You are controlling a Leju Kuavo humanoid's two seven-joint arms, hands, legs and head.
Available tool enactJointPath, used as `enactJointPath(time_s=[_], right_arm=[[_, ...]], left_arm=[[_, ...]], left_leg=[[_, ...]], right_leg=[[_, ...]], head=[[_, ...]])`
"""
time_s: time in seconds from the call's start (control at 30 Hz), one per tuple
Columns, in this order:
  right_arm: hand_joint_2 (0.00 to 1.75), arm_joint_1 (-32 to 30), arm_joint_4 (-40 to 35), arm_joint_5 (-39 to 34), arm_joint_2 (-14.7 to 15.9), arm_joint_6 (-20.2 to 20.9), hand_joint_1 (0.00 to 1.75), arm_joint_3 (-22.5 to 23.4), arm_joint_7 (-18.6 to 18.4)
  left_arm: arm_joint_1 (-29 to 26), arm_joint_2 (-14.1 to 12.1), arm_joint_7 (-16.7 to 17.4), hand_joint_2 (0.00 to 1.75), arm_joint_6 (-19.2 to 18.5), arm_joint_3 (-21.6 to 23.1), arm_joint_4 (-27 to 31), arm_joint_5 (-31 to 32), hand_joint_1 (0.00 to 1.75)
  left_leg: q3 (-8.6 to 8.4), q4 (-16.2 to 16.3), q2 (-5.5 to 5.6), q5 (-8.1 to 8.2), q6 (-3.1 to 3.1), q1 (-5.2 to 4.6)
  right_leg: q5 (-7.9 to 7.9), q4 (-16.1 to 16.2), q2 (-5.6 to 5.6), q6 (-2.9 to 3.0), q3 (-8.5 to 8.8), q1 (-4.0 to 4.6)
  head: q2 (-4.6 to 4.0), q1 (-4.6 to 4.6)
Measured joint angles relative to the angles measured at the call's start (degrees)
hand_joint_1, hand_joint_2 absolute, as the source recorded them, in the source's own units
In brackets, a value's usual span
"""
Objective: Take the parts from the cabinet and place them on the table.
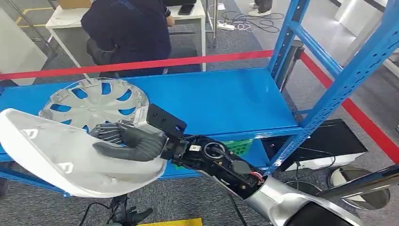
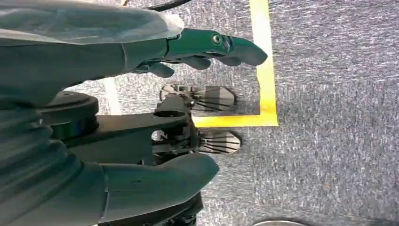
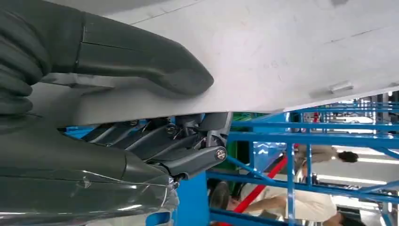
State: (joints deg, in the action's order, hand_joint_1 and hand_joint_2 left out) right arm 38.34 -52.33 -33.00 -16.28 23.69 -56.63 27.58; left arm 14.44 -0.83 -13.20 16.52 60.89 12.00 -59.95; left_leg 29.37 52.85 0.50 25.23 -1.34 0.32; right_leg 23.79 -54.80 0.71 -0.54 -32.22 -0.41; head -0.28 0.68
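Over the blue shelf (image 1: 226, 101), the right hand (image 1: 129, 141) grips a white panel (image 1: 56, 155); left hand (image 2: 188, 52) empty, fingers apart.

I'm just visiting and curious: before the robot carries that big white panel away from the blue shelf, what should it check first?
1. Right hand grips the large white curved plastic panel: ok.
2. Thumb pressed flat on panel: ok.
3. Panel lifted off the blue metal shelf: cannot tell.
4. Silver round wheel cover stays on shelf: ok.
5. Left hand holds nothing: ok.
6. Person in dark top sits beyond the red tape: ok.
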Motion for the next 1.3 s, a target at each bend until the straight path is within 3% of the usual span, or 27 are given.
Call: enactJointPath(time_s=[0.67,0.9,1.3], right_arm=[[1.75,0.0,0.0,0.0,0.0,0.2,1.75,0.0,0.0],[1.75,0.0,0.0,0.0,0.0,0.3,1.75,0.0,0.0],[1.75,0.0,0.6,-0.4,0.0,-0.6,1.75,0.0,0.0]], left_arm=[[0.0,-0.1,1.2,1.75,1.6,0.0,0.0,0.5,0.00],[-0.1,0.0,3.0,1.75,-0.2,0.0,0.0,0.4,0.00],[-0.2,0.0,3.2,1.75,-0.9,0.0,0.0,0.2,0.00]], left_leg=[[0.00,0.0,0.00,0.00,0.00,0.00],[0.01,0.0,0.00,0.00,0.00,0.00],[0.00,0.0,0.00,0.00,0.00,0.00]], right_leg=[[0.00,0.0,0.00,0.00,0.00,0.00],[0.00,0.0,0.00,0.00,0.00,0.00],[0.00,0.0,0.00,0.00,0.00,0.00]], head=[[0.00,0.00],[0.00,0.00],[0.00,-0.02]])
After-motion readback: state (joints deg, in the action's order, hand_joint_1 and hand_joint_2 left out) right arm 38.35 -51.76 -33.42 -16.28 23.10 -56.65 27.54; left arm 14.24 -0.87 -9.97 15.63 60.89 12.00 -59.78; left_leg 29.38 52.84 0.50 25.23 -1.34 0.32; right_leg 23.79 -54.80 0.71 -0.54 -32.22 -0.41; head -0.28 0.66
